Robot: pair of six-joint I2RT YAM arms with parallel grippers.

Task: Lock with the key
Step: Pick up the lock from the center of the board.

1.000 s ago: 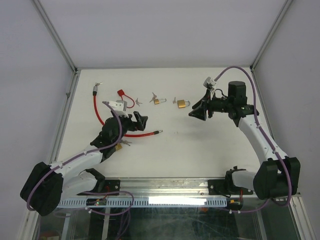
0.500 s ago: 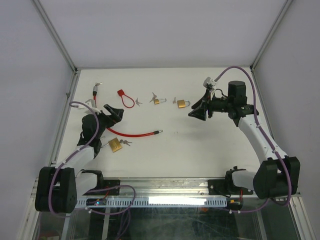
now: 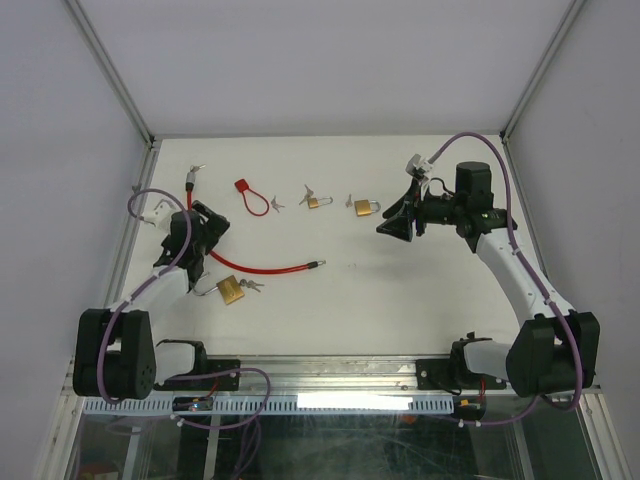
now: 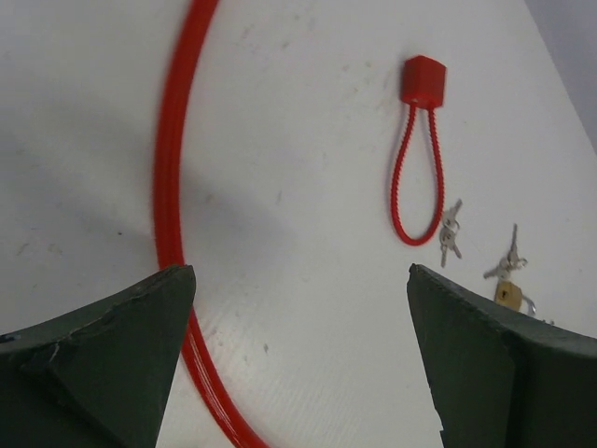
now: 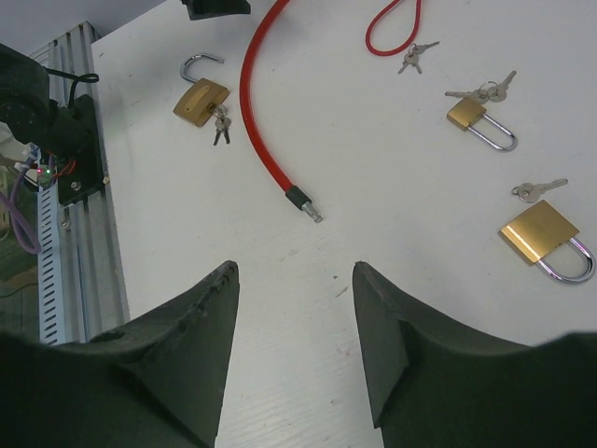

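Observation:
An open brass padlock (image 3: 232, 291) with its shackle up and keys (image 3: 252, 286) in its base lies at the near left; it also shows in the right wrist view (image 5: 199, 101). My left gripper (image 3: 208, 226) is open and empty just behind it, over the long red cable lock (image 3: 262, 268). In the left wrist view the cable (image 4: 168, 187) runs beside the left finger of that gripper (image 4: 298, 275). My right gripper (image 3: 392, 225) is open and empty, above the table right of centre. In its wrist view that gripper (image 5: 294, 271) sits near the cable's metal tip (image 5: 308, 207).
A small red cable lock (image 3: 246, 191) with keys (image 3: 277, 201) lies at the back. A small brass padlock (image 3: 316, 202) and a larger brass padlock (image 3: 364, 208) lie beside it, each shut with keys. A metal rail (image 3: 330, 370) runs along the near edge.
My left arm has swung left and down, from above the open padlock to over the red cable. The padlock now lies uncovered. The right arm has not moved.

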